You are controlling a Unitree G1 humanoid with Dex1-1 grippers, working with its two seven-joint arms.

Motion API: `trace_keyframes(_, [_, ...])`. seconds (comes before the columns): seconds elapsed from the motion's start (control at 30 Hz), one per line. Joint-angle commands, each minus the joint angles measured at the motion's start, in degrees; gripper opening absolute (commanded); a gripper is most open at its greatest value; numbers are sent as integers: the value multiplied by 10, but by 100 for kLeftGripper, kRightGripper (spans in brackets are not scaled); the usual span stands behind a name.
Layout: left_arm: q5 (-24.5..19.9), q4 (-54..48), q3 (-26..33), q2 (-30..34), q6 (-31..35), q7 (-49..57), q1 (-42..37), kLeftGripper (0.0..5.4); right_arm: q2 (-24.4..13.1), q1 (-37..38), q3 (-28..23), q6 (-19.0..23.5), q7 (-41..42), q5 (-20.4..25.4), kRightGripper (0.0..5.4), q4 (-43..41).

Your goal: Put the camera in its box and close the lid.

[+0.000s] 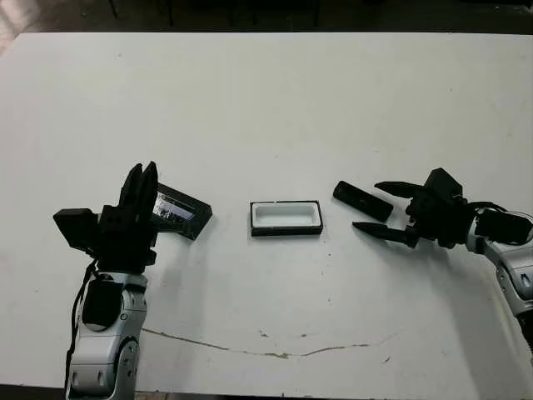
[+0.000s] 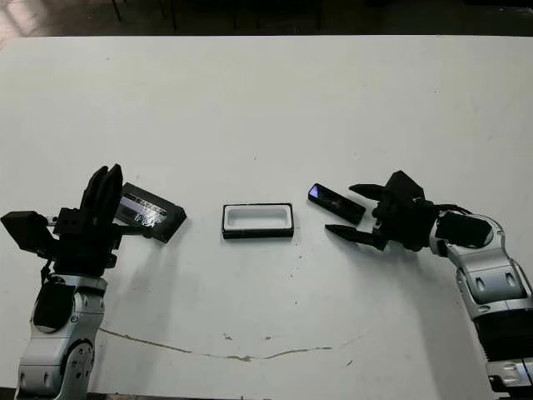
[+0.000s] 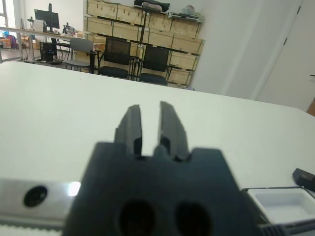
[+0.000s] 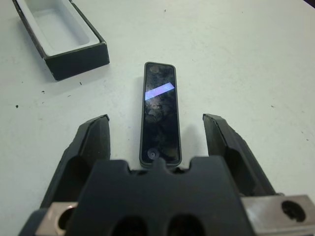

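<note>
The camera (image 4: 160, 114) is a slim black bar with rounded corners, lying flat on the white surface (image 1: 266, 108). Its glossy upper face is a dark screen smudged with marks and crossed by a slanted blue-violet patch, and a small round ring sits near the end closest to the right gripper (image 1: 385, 212). It lies just to the right of the box (image 1: 286, 217), apart from it, at a slant to the box's long side.

The right gripper's jaws are spread wide, one finger to either side of the camera's near end, and neither finger touches it; they hold nothing.

The box is a small shallow rectangular tray with matte black rim and outer walls and a smooth white lining. It stands open near the middle of the surface, and its white hollow has nothing in it.

The lid (image 1: 180, 213) is a flat black rectangle with a shiny clear window that catches the light. It rests left of the box, well apart from it, and looks tilted, with its left end hidden behind the left gripper (image 1: 140, 190).

The left gripper's jaws are nearly together, with only a narrow slit between the two black fingers, which point up and away over the surface. They do not touch the lid.

A thin brownish crack or stain (image 1: 275, 350) runs across the near part of the surface.
</note>
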Motion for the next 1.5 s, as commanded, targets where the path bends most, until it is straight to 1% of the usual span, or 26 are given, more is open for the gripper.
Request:
trace_keyframes(0.03, [1, 7, 2, 2, 6, 2, 13, 0, -6, 18, 13, 28, 7, -17, 326, 17])
trace_keyframes(0.1, [-1, 5, 2, 2, 11, 3, 14, 0, -4, 19, 13, 37, 5, -16, 326, 16])
trace_keyframes(0.13, [-2, 5, 2, 2, 11, 2, 14, 0, 0, 22, 11, 33, 3, -14, 326, 20])
trace_keyframes(0.2, [-3, 6, 3, 2, 8, 1, 15, 0, 12, 29, 8, 12, 3, -9, 326, 35])
trace_keyframes(0.27, [-4, 7, 3, 3, 5, 0, 15, 0, 20, 33, 8, 3, 3, -6, 326, 47])
trace_keyframes(0.37, [-4, 3, 4, 5, 9, 0, 17, 0, 30, 34, 8, 5, 12, 4, 326, 67])
trace_keyframes(0.47, [-5, 1, 5, 6, 12, 1, 17, 0, 32, 35, 11, 1, 13, 3, 326, 73])
trace_keyframes(0.57, [-7, 0, 6, 6, 13, 0, 17, 0, 34, 36, 13, 11, 15, 7, 326, 75])
trace_keyframes(0.7, [-12, -1, 8, 7, 16, -2, 18, 0, 36, 44, 15, 11, 14, 6, 326, 72])
trace_keyframes(0.8, [-15, -1, 9, 8, 17, -4, 18, 0, 41, 51, 17, 2, 15, 6, 326, 79])
trace_keyframes(0.97, [-3, 0, 9, 11, 12, -4, 18, 0, 47, 62, 24, -25, 9, -2, 326, 92])
trace_keyframes(1.07, [-8, 0, 10, 10, 14, -6, 19, 0, 49, 63, 25, -22, 11, 2, 326, 98])
trace_keyframes(1.33, [-6, -1, 9, 9, 13, -5, 20, 0, 58, 63, 25, -33, 13, 9, 326, 118])
trace_keyframes(1.43, [-9, -3, 10, 9, 18, -4, 22, 0, 65, 65, 26, -28, 15, 13, 326, 125])
trace_keyframes(1.5, [-6, -3, 11, 11, 17, -5, 22, 0, 71, 64, 28, -37, 21, 15, 326, 141])
